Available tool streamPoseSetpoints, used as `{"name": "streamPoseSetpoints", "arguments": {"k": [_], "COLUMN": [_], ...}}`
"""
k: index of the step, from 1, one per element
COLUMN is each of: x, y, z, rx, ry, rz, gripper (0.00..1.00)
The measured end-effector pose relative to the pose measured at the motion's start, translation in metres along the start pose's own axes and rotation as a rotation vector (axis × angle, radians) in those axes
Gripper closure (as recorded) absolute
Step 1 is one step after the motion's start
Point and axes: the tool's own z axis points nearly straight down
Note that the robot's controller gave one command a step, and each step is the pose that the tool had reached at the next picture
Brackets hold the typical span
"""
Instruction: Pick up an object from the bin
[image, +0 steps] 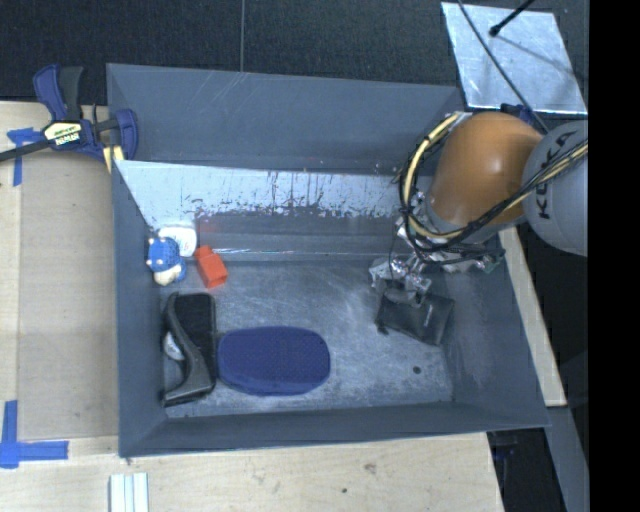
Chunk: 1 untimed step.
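Your pincer (410, 310) hung low at the right of the bin (300, 120), its spread impossible to tell, while the blue oval pad (273, 360), black piece (192, 345), orange block (210, 266) and blue-white toy (168, 252) lay well apart at the left; a dark block lay right under the pincer.

Pale, perhaps wooden tabletop (60, 300); dark backdrop (300, 35)
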Motion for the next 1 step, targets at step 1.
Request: {"name": "streamPoseSetpoints", "arguments": {"k": [1], "x": [0.0285], "y": [0.0182], "z": [-0.1502], "rx": [0.009], "ry": [-0.004], "rz": [-0.036], "gripper": [1.00]}}
